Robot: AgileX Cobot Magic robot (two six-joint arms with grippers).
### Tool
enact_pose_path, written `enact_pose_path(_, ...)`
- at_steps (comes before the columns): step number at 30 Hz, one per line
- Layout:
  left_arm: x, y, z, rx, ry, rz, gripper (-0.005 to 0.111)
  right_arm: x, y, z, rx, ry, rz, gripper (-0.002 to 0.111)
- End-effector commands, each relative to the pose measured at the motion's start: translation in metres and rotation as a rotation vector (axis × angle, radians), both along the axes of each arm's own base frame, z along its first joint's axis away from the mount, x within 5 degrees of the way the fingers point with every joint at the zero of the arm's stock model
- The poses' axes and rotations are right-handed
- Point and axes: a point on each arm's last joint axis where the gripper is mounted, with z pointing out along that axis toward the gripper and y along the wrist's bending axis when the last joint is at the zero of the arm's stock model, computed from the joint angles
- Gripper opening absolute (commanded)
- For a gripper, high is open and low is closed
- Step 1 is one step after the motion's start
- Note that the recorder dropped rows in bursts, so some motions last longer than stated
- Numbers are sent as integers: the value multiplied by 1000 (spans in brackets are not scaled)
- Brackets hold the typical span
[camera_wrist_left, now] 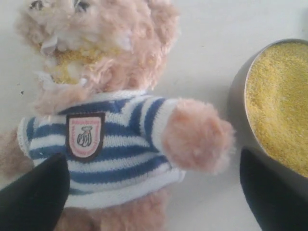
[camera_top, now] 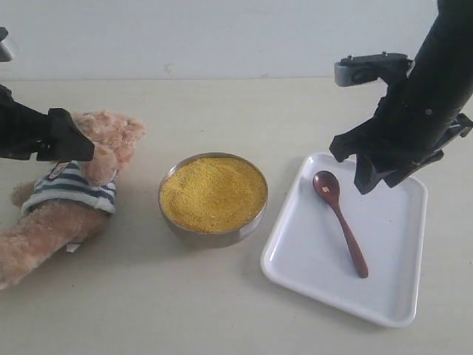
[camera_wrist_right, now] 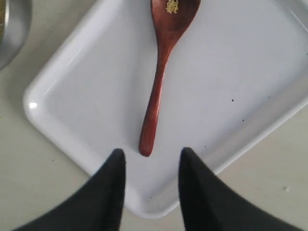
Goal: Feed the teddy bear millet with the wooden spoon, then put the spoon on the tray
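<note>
While the wooden spoon [camera_top: 341, 222] lies flat in the white tray [camera_top: 399, 244] with a few yellow grains stuck in its bowl, the right hand [camera_wrist_right: 151, 155] hangs above the tray close to the spoon, fingers a narrow gap apart and holding nothing. The left hand [camera_wrist_left: 154, 199] is spread wide at the teddy bear [camera_top: 66, 194], which lies on the surface [camera_top: 222, 310] beside the steel bowl [camera_top: 214, 238] of millet [camera_top: 213, 194]. Bear's got millet stuck around its mouth, lol.
</note>
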Motion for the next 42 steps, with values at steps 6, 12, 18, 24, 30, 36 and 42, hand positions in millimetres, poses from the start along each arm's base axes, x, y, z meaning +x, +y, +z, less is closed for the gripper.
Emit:
enact_pose_path(6, -22, -1, 33, -43, -72, 13, 30, -68, -22, 43, 123, -252, -68, 0)
enact_pose_path(12, -50, 1, 51, -114, -238, 86, 4, -113, -38, 58, 211, -509, -105, 0)
enact_pose_path(18, -98, 10, 55, -125, -467, 178, 4, -143, -50, 62, 283, -736, -132, 0)
enact_pose_path(24, -125, 14, 53, -122, -571, 204, 4, -151, -54, 67, 315, -820, -146, 0)
enact_pose_path(30, -153, 16, 67, -109, -724, 177, 4, -153, -54, 64, 311, -779, -146, 0)
enact_pose_path(36, -156, 16, 69, -111, -742, 178, 4, -153, -54, 64, 311, -779, -146, 0)
enact_pose_path(42, -156, 17, 68, -43, -760, 141, 4, -153, -54, 64, 311, -779, -146, 0)
